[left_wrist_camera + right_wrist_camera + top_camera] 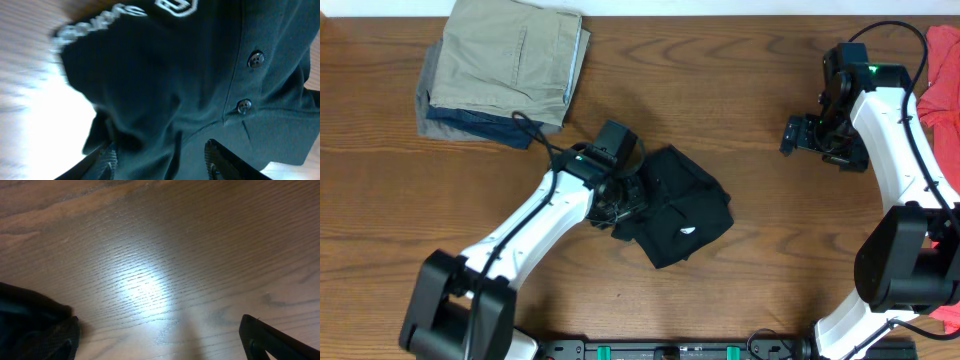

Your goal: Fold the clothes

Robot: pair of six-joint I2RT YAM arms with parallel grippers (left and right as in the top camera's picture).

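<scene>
The black shirt (680,205) lies crumpled in a small heap at the middle of the table, with a small white mark (688,232) on top. My left gripper (623,197) is down at the heap's left edge. In the left wrist view the shirt (175,75) fills the frame, showing white lettering (115,15) and two buttons (256,59). The left gripper (162,160) has its fingers about half open with black fabric between them. My right gripper (792,135) is far to the right, apart from the shirt. It is open over bare wood (160,335).
A folded khaki garment (510,60) lies on a folded blue-grey one (460,122) at the back left. A red garment (945,70) lies at the right edge, behind the right arm. The wooden table (770,260) is bare between the shirt and the right arm.
</scene>
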